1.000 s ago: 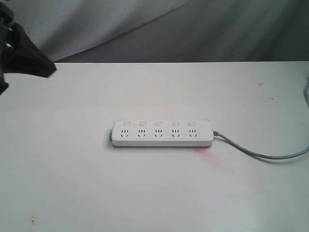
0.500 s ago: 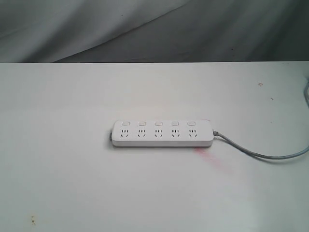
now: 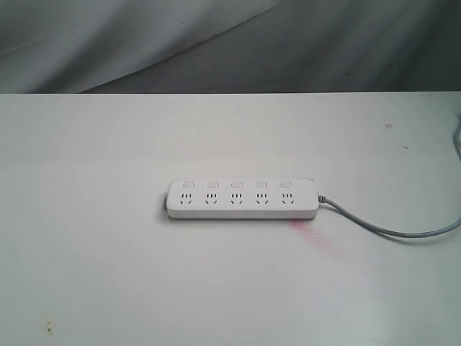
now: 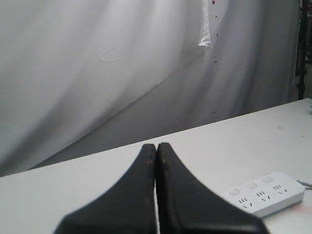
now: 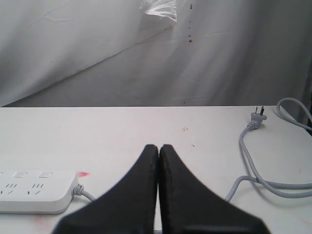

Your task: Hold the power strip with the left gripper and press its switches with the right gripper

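Your left claw (image 4: 156, 145) and right claw (image 5: 159, 146) are closed, holding nothing. The strip (image 3: 243, 200) lies central, well apart from every edge of the desk (image 3: 108, 274), with free room around it.

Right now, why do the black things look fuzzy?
Exterior view: the power strip is fairly sharp under soft, even light, with a thin shadow along its near edge. Left wrist view: the left gripper sits close to the lens and blurs. Right wrist view: the right gripper blurs likewise, while the plug looks clear.
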### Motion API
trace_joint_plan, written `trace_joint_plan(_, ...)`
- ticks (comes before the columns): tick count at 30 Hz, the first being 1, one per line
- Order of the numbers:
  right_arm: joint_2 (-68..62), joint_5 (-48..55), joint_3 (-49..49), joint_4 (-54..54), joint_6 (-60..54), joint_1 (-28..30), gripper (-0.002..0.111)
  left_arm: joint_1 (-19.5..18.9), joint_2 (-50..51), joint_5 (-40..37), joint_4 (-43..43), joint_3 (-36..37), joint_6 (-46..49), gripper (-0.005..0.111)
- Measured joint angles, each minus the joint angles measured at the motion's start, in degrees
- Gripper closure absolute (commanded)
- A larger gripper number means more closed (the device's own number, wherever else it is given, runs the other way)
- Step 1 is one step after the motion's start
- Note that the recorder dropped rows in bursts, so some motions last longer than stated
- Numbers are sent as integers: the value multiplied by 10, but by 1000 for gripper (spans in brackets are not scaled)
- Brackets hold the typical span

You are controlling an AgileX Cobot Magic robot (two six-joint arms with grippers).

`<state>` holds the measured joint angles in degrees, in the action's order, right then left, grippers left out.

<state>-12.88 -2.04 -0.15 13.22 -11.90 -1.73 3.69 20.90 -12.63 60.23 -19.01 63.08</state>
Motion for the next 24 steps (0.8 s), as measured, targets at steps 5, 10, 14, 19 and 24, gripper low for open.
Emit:
trace_joint_plan(5, 0, 0, 0, 0, 0, 0, 108, 0, -33, 8, 85, 55, 0, 106)
trace_joint_plan(10, 0, 0, 0, 0, 0, 0, 108, 0, -96, 25, 117, 118, 0, 106)
trace_joint_plan(14, 0, 0, 0, 0, 0, 0, 108, 0, -138, 30, 121, 158, 0, 106)
trace_joint_plan(19, 0, 0, 0, 0, 0, 0, 108, 0, -165, 34, 122, 186, 0, 106)
trace_joint_plan(24, 0, 0, 0, 0, 0, 0, 108, 0, -167, 36, 122, 187, 0, 106)
